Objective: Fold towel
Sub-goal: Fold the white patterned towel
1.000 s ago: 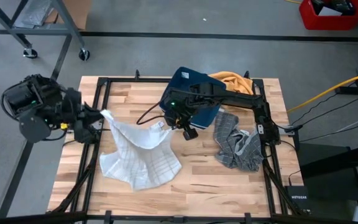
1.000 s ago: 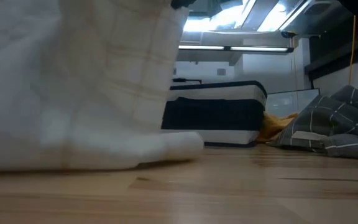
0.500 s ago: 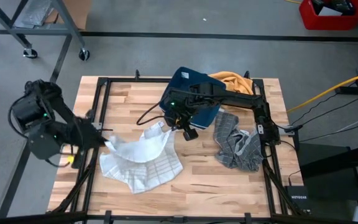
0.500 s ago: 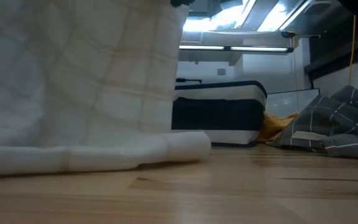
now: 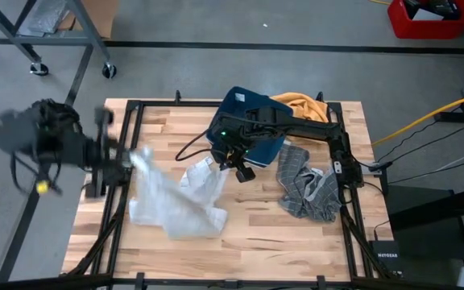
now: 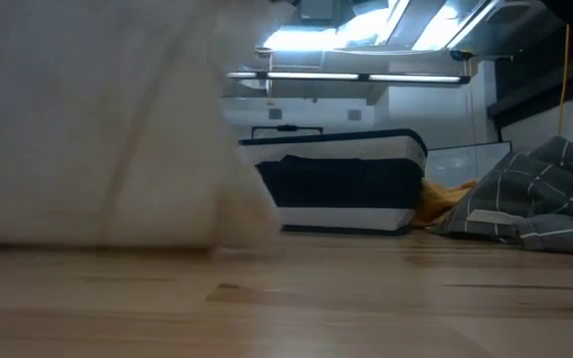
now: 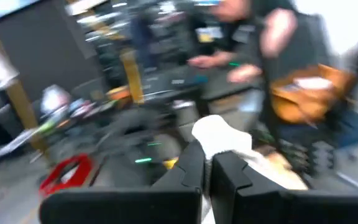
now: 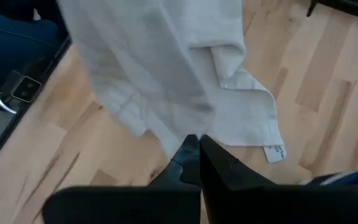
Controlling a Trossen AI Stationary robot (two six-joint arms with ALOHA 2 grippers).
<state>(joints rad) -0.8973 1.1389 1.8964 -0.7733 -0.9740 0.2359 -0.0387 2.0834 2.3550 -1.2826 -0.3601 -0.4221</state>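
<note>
The left gripper (image 5: 127,157), at the left edge of the wooden slatted worktop (image 5: 296,242) in the high view, was clamped tight on one corner of the thin white cotton towel with a faint checked weave (image 5: 176,197); its wrist view showed a bunched white fold (image 7: 219,134) pinched between the closed fingers (image 7: 191,171). The right gripper (image 5: 234,167), at the centre of the high view, was likewise closed on the towel's opposite upper corner, the fabric hanging away from its fingers (image 8: 191,155) in the right wrist view.

Between the two grips the towel sagged in a loose drape, its lower part heaped on the worktop at lower left of centre. It appeared light and entirely limp, with no stiffness to hold a crease unaided, so it would likely swing and bunch with any quick motion. The hemmed corners, one showing a small label (image 8: 276,151), looked the soundest places to hold; a mid-cloth pinch would probably gather several layers.

Further right lay a crumpled grey checked cloth (image 5: 308,185), and at upper centre a dark blue bin (image 5: 244,109) with an orange cloth (image 5: 300,102) beside it. People (image 7: 253,37) showed blurred beyond the worktop.
</note>
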